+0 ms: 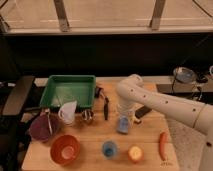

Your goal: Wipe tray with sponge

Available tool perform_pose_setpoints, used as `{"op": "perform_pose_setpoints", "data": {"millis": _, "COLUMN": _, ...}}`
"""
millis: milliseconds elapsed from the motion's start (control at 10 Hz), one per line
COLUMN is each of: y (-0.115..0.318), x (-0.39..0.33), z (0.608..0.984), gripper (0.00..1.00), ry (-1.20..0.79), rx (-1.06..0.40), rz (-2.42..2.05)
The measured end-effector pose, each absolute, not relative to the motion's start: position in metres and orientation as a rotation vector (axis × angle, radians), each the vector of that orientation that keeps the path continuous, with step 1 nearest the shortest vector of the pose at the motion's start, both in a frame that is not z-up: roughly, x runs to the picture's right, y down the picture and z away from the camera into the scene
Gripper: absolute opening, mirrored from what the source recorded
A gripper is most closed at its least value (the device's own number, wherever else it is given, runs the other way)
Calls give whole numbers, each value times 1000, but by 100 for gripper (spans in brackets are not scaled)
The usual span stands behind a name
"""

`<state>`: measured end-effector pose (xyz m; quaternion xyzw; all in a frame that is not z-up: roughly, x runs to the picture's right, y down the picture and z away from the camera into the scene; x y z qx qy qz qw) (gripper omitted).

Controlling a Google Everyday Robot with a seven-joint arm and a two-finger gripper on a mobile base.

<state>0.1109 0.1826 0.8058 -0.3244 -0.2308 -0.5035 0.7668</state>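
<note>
The green tray (67,90) sits at the back left of the wooden table. The sponge (122,124), blue face up, lies on the table near the middle, right of the tray. My gripper (125,114) hangs from the white arm straight above the sponge, its lower end close to the sponge or touching it. The arm reaches in from the right and hides the gripper's upper part.
A white pitcher (67,111) and small metal cup (88,116) stand in front of the tray. A purple bowl (42,127), orange bowl (65,148), blue cup (109,148), orange fruit (134,153) and carrot (162,143) sit along the front. A black utensil (105,106) lies beside the tray.
</note>
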Motion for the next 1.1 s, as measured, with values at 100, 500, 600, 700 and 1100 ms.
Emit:
{"op": "perform_pose_setpoints", "data": {"millis": 100, "y": 185, "x": 113, "z": 812, "gripper": 60, "ry": -510, "rx": -724, "rz": -1084}}
{"op": "perform_pose_setpoints", "data": {"millis": 500, "y": 207, "x": 122, "z": 832, "gripper": 58, "ry": -545, "rx": -810, "rz": -1034}}
{"op": "perform_pose_setpoints", "data": {"millis": 600, "y": 209, "x": 125, "z": 836, "gripper": 52, "ry": -542, "rx": -835, "rz": -1000}}
{"op": "perform_pose_setpoints", "data": {"millis": 700, "y": 209, "x": 126, "z": 837, "gripper": 40, "ry": -542, "rx": -846, "rz": -958}}
{"op": "perform_pose_setpoints", "data": {"millis": 1100, "y": 180, "x": 126, "z": 830, "gripper": 3, "ry": -443, "rx": -762, "rz": -849}}
